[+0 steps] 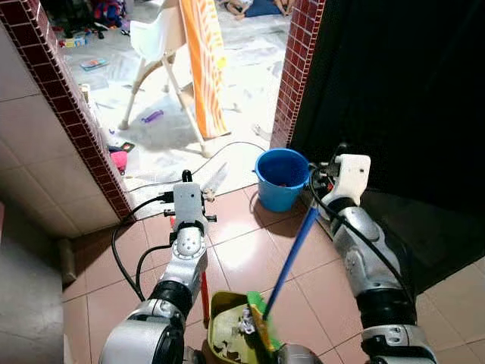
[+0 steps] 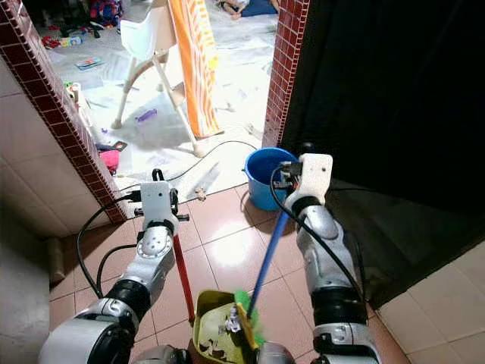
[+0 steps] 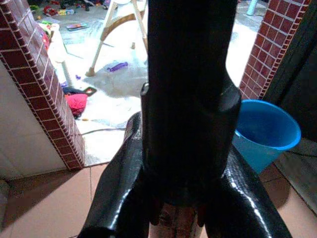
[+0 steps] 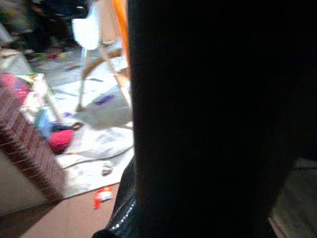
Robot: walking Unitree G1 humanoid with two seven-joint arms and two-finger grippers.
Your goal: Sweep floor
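The terracotta tiled floor [image 1: 242, 258] runs to a red-brick doorway, with white paper-strewn flooring beyond. A blue bucket [image 1: 281, 178] stands at the tile edge by the right brick pillar. A broom with a blue handle [image 1: 294, 254] slants down to green bristles [image 1: 261, 315] beside a yellow-green dustpan [image 1: 227, 330] holding debris, low near the robot's body. The dustpan's red handle [image 2: 182, 277] rises toward the left gripper [image 3: 181, 208], whose fingers are closed around it. The right gripper [image 1: 322, 193] meets the broom handle; its grip is hidden, so I cannot tell.

Glossy floor tiles [image 1: 250, 258]; plastic bucket [image 1: 281, 179]
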